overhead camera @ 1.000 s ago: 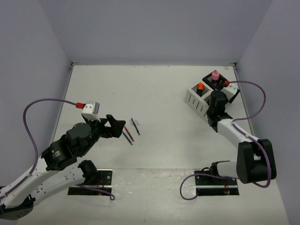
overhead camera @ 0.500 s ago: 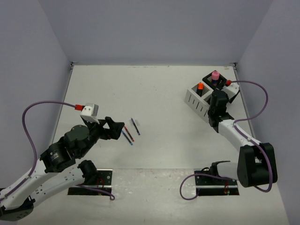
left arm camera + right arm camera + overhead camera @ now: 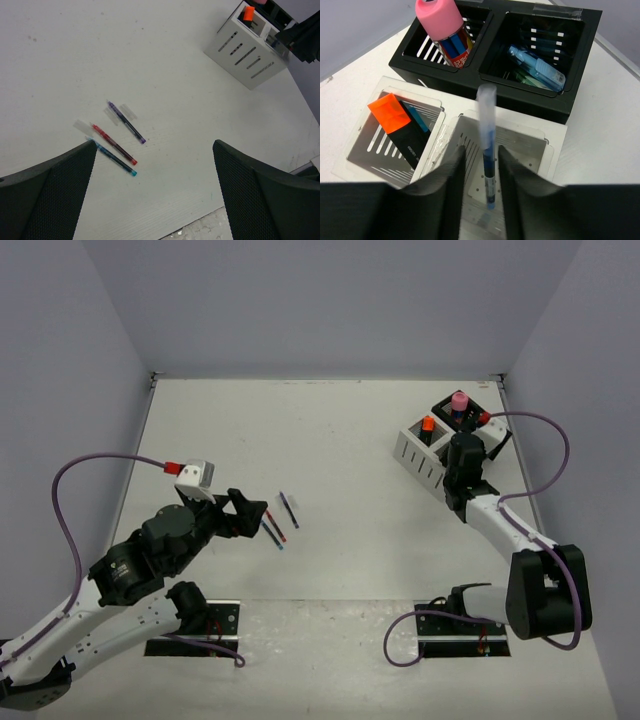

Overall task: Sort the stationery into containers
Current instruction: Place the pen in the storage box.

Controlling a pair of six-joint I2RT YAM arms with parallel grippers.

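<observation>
Blue pen (image 3: 487, 117) stands loose within right tool (image 3: 481, 151), narrowly parted

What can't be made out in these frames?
- Top view: the right arm hides the right end effector and the white box's pen compartment.
- Right wrist: the blue pen's top is blurred.
- Right wrist: shadow hides what lies under the blue highlighter in the black box.
- Left wrist: the black box is cut off by the top edge.

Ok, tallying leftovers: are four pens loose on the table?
No, three: the blue pen, red pen and purple pen lie side by side.
</observation>
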